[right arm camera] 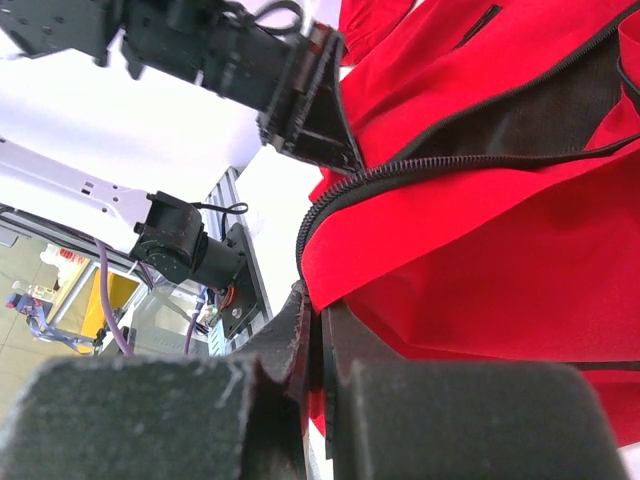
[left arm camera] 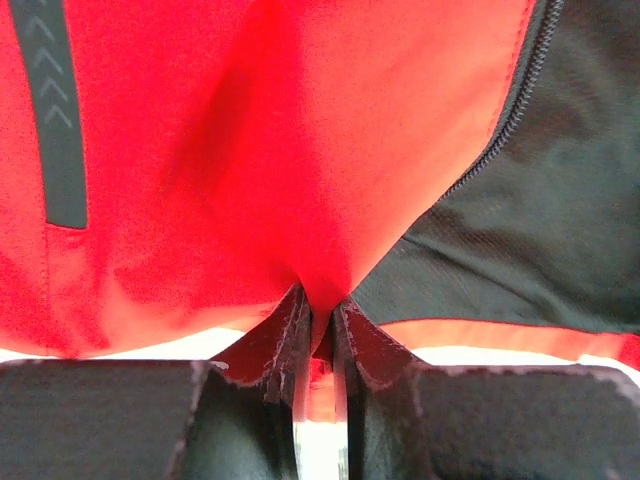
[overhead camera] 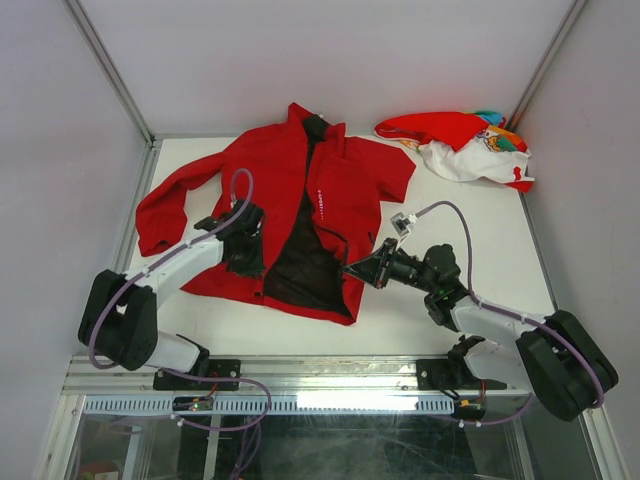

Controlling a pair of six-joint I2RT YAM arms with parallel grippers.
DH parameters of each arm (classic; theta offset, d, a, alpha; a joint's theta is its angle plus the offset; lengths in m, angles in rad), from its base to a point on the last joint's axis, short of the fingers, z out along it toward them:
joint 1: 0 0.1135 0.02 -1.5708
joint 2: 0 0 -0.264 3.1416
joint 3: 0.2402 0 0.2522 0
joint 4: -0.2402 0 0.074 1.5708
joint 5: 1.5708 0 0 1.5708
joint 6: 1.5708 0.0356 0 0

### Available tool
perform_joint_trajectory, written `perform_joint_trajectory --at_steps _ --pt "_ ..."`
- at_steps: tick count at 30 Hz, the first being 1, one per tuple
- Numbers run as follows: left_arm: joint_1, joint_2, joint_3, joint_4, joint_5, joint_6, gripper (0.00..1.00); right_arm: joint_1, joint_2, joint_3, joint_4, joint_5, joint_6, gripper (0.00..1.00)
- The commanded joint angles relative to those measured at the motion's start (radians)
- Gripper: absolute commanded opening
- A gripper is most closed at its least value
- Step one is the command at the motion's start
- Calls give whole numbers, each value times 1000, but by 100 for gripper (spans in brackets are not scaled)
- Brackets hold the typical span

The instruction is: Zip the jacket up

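Observation:
The red jacket (overhead camera: 270, 180) lies flat on the white table, front open, its black lining (overhead camera: 305, 265) showing down the middle. My left gripper (overhead camera: 246, 262) is shut on the hem of the jacket's left front panel (left arm camera: 330, 200); a pinch of red fabric sits between its fingers (left arm camera: 290, 330). A dark pocket zip (left arm camera: 58, 120) shows to its left. My right gripper (overhead camera: 352, 268) is shut on the lower edge of the right front panel (right arm camera: 500, 250), just below the black zipper teeth (right arm camera: 420, 165). The zipper is open.
A smaller red-and-white garment with colourful print (overhead camera: 465, 145) lies at the table's far right corner. Grey walls enclose the table on three sides. In the right wrist view the left arm (right arm camera: 240, 60) hangs close across from my right gripper.

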Motion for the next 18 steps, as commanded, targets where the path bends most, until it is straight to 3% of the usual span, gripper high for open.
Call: perform_joint_trajectory --at_steps 1,5,8,18 --pt "31 -141 61 9 75 42 11 -5 6 36 17 -5 -25 0" --pt "45 -206 73 25 163 51 5 -3 3 59 -24 -6 -35 0" --pt "46 -271 40 133 301 29 0 -3 5 75 -43 -7 -37 0" --pt "45 -559 -320 859 603 -170 0 16 72 109 78 -50 47 0"
